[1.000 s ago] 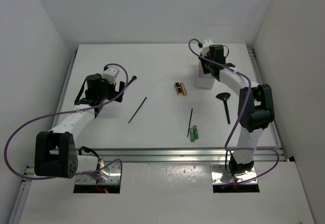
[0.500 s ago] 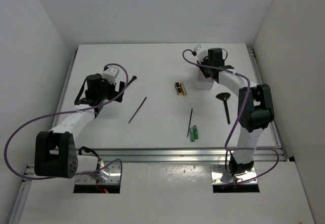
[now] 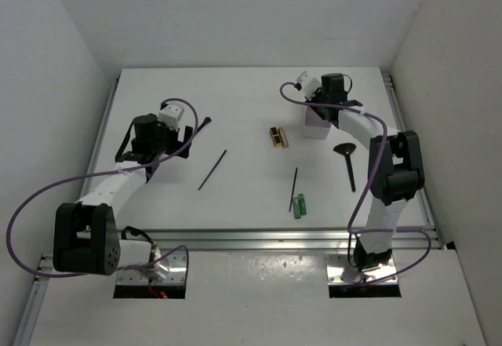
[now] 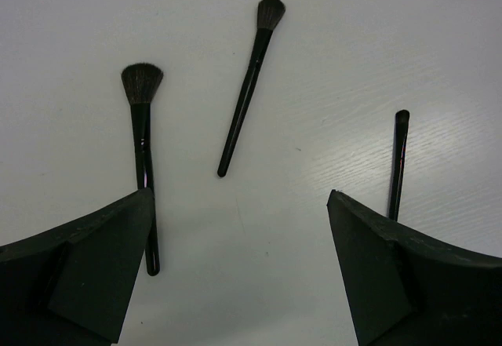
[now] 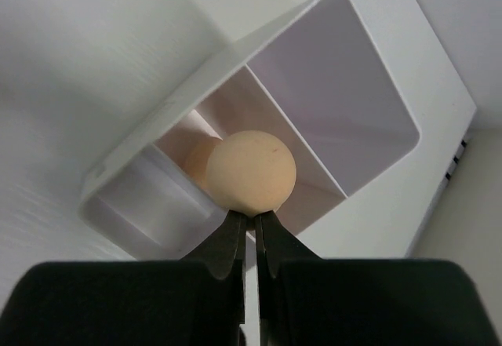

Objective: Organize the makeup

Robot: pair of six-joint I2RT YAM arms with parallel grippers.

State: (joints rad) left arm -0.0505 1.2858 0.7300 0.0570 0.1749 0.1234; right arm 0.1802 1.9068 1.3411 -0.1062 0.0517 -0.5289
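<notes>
Makeup brushes (image 4: 247, 87) near wide-open left gripper (image 4: 239, 205); right gripper (image 5: 252, 216) closed on peach ball (image 5: 251, 169) over white box (image 5: 329, 71).

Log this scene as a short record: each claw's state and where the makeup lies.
Left claw: open, empty, above the white table
Below it: two black flared-head brushes, one thin black stick, lying apart
Right claw: shut, tips at a peach round sponge over the white compartmented box
Sponge gripped: cannot tell
Mid-table: black-and-gold case; second thin black stick beside small green tubes
Near right arm: another black flared-head brush
</notes>
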